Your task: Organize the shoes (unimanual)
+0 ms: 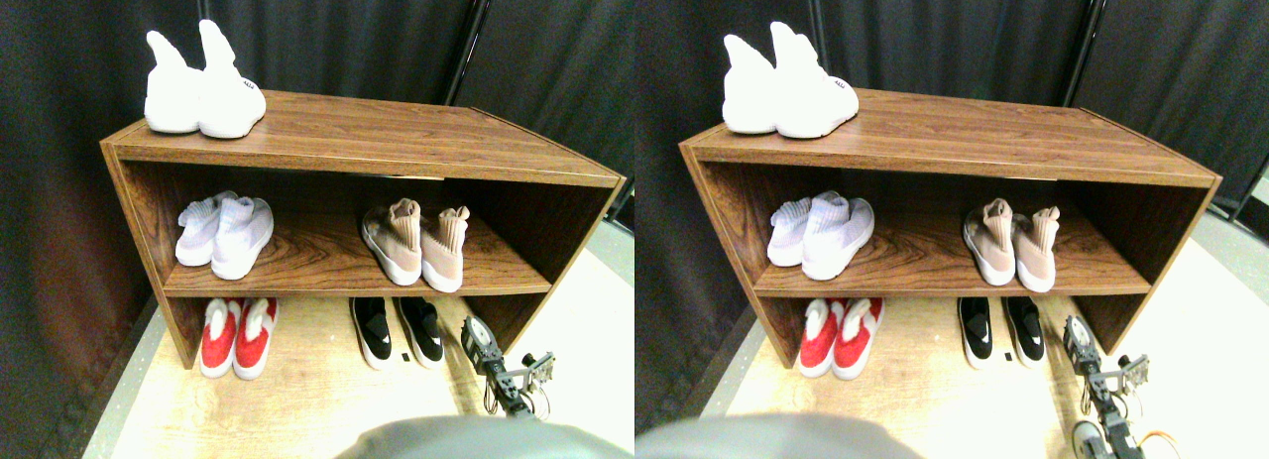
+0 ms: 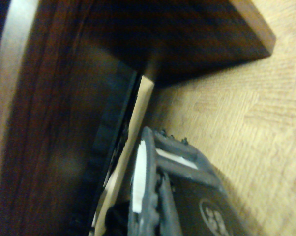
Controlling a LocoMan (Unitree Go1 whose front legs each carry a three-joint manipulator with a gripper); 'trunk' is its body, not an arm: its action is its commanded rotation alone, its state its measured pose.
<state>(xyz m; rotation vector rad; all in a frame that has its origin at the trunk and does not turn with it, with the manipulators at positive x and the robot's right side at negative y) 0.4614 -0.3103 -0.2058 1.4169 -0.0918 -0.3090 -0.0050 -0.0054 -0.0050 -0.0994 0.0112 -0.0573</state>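
The tan-beige knit shoes (image 1: 414, 243) stand side by side on the right of the middle shelf, heels toward me, collars upright. The low black shoes (image 1: 399, 330) with white marks sit on the floor under the shelf, right of centre. My right gripper (image 1: 479, 338) is low over the floor just right of the black pair, near the shelf's right side panel, touching neither pair. The wrist view shows only the dark wood panel (image 2: 49, 123), the light floor (image 2: 246, 118) and part of the jaw frame; no shoe appears there.
The wooden shelf unit (image 1: 347, 142) carries a white high-collar pair (image 1: 201, 87) on its top left. A pale pair (image 1: 224, 233) stands at the middle shelf's left and a red-and-white pair (image 1: 238, 337) on the floor below. Dark curtains hang behind.
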